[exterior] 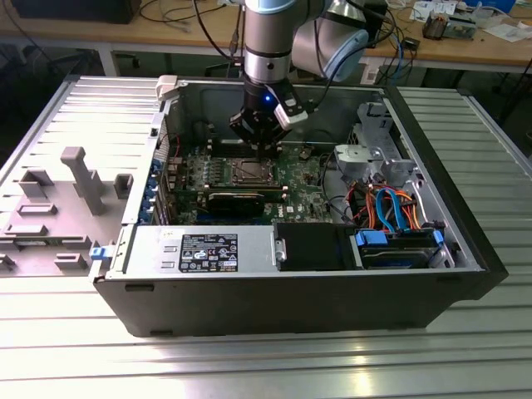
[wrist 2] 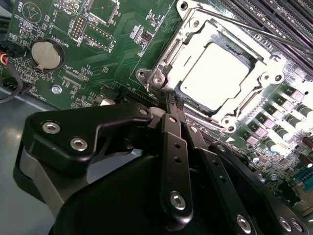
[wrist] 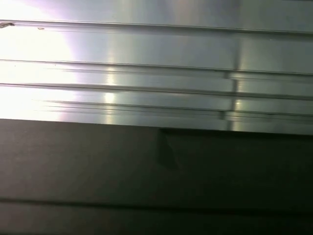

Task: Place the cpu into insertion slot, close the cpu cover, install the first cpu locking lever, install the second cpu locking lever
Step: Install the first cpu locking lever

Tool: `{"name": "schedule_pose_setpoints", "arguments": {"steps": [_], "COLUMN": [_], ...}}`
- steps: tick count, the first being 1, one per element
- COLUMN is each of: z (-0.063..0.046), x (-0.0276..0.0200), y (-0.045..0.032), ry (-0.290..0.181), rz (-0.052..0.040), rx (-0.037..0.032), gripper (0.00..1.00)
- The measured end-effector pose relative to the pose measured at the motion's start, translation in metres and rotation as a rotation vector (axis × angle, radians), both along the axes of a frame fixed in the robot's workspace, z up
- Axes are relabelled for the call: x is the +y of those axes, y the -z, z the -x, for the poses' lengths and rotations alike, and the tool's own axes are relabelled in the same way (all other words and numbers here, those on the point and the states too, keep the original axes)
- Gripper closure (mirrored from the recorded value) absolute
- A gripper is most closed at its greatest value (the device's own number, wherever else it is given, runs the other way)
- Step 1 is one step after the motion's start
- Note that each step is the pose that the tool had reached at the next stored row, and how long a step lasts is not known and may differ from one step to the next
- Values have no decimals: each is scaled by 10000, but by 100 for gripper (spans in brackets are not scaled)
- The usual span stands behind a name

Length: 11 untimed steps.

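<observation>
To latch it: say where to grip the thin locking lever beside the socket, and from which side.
Probably mid-rod on the locking lever, end effector from above, pinching across it: a thin straight wire, with the cpu cover one side, memory slots the other.

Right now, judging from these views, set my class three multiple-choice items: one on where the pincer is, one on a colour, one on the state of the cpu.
1. Where is the pincer?
A. beside a corner of the cpu cover
B. over the coin cell
C. outside the computer case

2. What colour is the motherboard?
A. red
B. green
C. white

3. How is the cpu?
A. held in the pincer
B. standing on edge
C. lying flat, with the cover's frame down around it

Answers:
1 A, its tip sits at the cover's corner in the second wrist view.
2 B, the board is green there and in the exterior view.
3 C, its grey top shows through the cover's window.
</observation>
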<state>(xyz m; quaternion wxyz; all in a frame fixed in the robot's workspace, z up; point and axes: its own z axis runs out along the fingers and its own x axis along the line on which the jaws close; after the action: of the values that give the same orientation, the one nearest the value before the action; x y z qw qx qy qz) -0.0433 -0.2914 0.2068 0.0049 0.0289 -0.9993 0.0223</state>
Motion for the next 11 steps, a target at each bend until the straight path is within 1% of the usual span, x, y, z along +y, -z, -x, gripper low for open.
{"name": "schedule_pose_setpoints", "arguments": {"steps": [2,3,4,5,6,7,11], "z": [-4,-6,-8,-8,-7,-8,-8], "x": [1,1,3,3,2,2,1], "y": [36,34,14,-41,-77,-77,-73], "ry": [1,-1,0,-1,-1,-2,-1], "rz": [24,25,14,2,-4,-22,-34], "rx": [0,2,-5,-2,4,3,4], "gripper": [89,89,89,89,89,89,89]}}
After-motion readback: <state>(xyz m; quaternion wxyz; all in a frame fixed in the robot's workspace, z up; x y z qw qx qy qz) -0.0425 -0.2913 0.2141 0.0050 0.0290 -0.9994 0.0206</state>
